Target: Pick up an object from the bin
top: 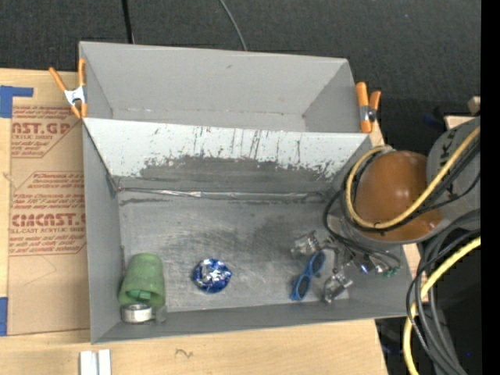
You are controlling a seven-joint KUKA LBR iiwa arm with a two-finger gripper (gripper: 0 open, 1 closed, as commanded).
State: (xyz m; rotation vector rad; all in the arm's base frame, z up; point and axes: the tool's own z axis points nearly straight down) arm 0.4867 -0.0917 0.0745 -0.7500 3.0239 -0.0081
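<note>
Grey metal bin seen from above. The gripper, under the arm's orange cover, is low at the near right of the floor with its two metal fingers apart. A slim blue plastic piece lies at their left edge. Well apart, near left: a green cylinder with a silver cap, and a blue-and-white ball whose markings are too small to read.

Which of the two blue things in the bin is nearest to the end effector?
The thin, curved blue piece at the right of the bin, just beside the end effector. The round blue-and-white ball lies farther left, near the middle.
</note>
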